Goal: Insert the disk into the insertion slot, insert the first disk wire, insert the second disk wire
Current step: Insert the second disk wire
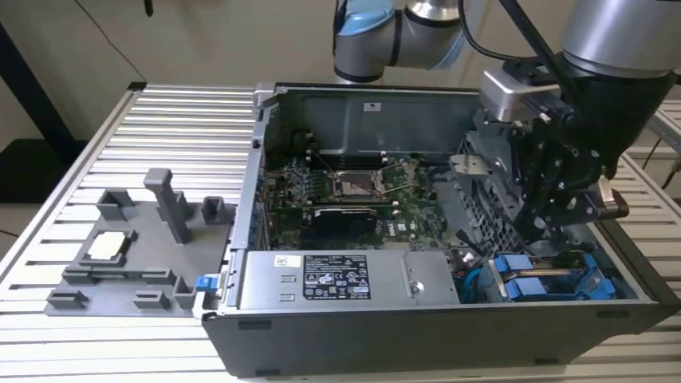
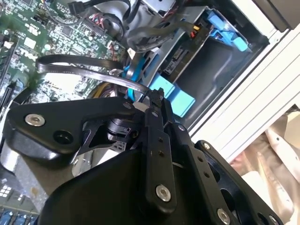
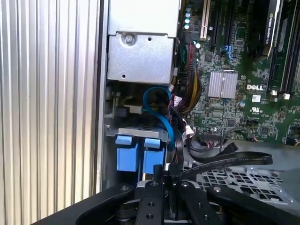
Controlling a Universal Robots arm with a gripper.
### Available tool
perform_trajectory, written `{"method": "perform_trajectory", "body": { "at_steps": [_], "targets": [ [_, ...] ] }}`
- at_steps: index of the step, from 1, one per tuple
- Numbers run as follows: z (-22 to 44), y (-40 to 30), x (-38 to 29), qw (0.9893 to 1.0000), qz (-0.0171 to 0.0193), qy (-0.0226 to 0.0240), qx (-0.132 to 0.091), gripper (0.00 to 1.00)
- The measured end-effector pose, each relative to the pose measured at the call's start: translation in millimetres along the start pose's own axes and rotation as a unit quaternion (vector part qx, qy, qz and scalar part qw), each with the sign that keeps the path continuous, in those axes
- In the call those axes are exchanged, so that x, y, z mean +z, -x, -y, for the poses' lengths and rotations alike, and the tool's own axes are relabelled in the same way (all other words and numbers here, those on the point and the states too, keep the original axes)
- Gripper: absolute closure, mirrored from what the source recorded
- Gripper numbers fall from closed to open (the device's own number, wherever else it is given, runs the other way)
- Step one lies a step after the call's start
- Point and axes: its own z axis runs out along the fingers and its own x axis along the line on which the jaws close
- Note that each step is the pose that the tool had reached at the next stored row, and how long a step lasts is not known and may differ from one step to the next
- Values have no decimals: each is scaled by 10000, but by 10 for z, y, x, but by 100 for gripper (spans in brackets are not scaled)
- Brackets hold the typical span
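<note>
- My black claw is down inside the open grey computer case, at the right of the exterior view.
- In both wrist views my fingertips are pinched shut on a flat black cable, which arcs away over the green motherboard.
- The disk in its bright blue plastic carrier sits in the bay at the case's lower right corner, just below my claw.
- A thin blue wire loops above the blue carrier tabs.
- The grey labelled power-supply box lies left of the disk.
- A grey moulded fixture tray rests on the ribbed metal surface, right beside the case at the left.
</note>
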Motion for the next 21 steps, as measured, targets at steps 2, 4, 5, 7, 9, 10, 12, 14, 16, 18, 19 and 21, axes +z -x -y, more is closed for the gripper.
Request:
{"method": "perform_trajectory", "body": {
  "at_steps": [2, 4, 5, 7, 9, 10, 12, 14, 16, 18, 19, 21],
  "targets": [
    [30, -30, 5, 10000, 1, 10, -1, 84],
    [61, -60, 10, 10000, 2, 21, -2, 84],
    [75, -75, 13, 10000, 3, 27, -3, 84],
    [106, -106, 17, 10000, 4, 39, -4, 84],
    [153, -157, 25, 10000, 6, 57, -5, 84],
    [167, -175, 28, 10000, 7, 63, -6, 84],
    [183, -205, 32, 10000, 8, 76, -7, 84],
    [183, -205, 32, 10000, 8, 80, -7, 84],
    [183, -205, 32, 10000, 8, 84, -7, 84],
    [183, -206, 32, 9999, 66, 80, -4, 84],
    [183, -206, 32, 9999, 155, 73, 2, 84],
    [183, -207, 32, 9994, 342, 58, 13, 84]
  ]
}}
